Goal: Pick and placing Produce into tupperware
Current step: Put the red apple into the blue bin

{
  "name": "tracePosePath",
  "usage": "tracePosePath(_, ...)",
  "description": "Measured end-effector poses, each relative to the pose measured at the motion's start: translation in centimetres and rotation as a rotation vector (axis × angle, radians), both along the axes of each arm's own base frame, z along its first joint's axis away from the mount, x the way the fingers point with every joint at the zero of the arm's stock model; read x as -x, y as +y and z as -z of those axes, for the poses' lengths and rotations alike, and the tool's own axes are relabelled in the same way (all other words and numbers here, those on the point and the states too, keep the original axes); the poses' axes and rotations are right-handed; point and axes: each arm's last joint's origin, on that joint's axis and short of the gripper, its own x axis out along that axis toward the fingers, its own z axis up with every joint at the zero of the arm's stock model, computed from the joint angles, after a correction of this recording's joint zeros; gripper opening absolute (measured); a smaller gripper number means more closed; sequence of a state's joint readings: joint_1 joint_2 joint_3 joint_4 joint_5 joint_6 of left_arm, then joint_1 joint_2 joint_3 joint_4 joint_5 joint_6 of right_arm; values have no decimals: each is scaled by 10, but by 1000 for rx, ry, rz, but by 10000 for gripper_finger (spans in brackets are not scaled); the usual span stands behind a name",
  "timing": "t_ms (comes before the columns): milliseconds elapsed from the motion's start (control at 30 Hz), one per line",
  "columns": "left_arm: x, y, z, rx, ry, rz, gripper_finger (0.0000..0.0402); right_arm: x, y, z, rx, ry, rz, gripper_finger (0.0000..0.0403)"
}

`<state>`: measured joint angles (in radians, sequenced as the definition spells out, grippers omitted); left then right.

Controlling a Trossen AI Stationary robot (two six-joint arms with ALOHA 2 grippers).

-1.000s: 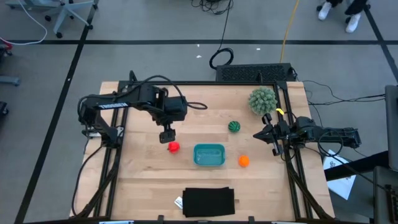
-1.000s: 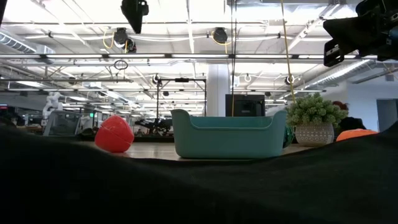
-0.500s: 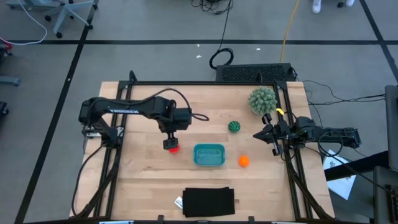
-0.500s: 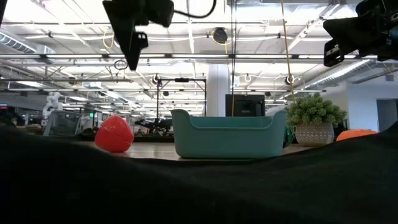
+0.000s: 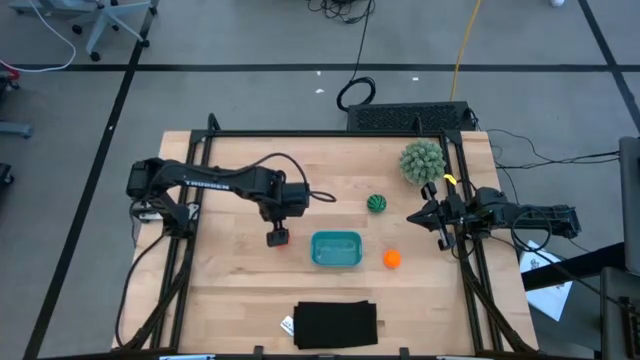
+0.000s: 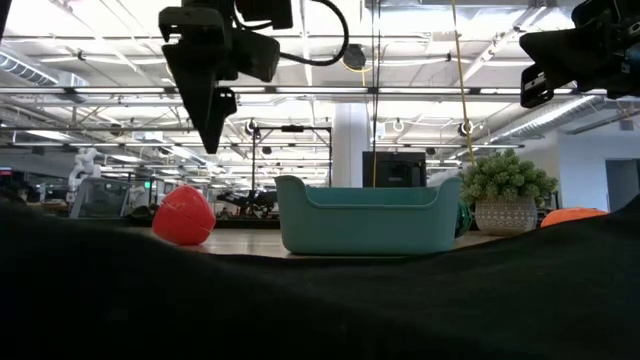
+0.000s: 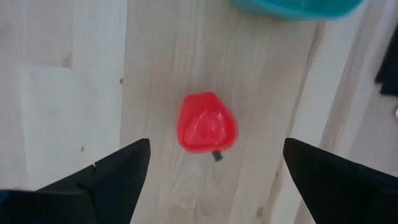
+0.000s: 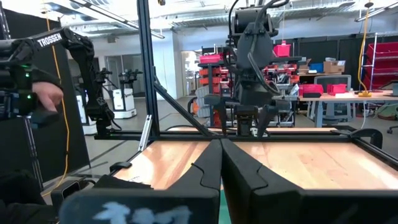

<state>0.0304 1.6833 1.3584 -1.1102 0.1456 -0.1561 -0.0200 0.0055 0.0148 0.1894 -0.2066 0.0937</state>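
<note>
Left end effector (image 7: 211, 165) spread wide above glossy lumpy red piece (image 7: 208, 122) on pale wood-grain table (image 7: 74, 74), right end effector (image 8: 221, 163) closed

On the wooden table (image 5: 230, 290) the left gripper (image 5: 277, 237) sits directly over the red piece (image 5: 281, 239) — only a sliver of red shows under it, just beside the teal tupperware (image 5: 336, 248). The orange ball (image 5: 391, 258) lies on the tupperware's other side, the dark green striped ball (image 5: 376, 203) farther back near the pale green spiky ball (image 5: 423, 160). The right gripper (image 5: 428, 216) rests at the table's right edge — and a flat black rectangle (image 5: 335, 323) lies at the front.
</note>
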Motion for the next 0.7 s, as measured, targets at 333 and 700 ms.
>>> tracePosePath(333,5,-5,29,52,31,-99,374,0,0,0,-2,3,0,0)
tracePosePath(700,1,-17,32,7,-35,-17,374,0,0,1,0,8,0,0)
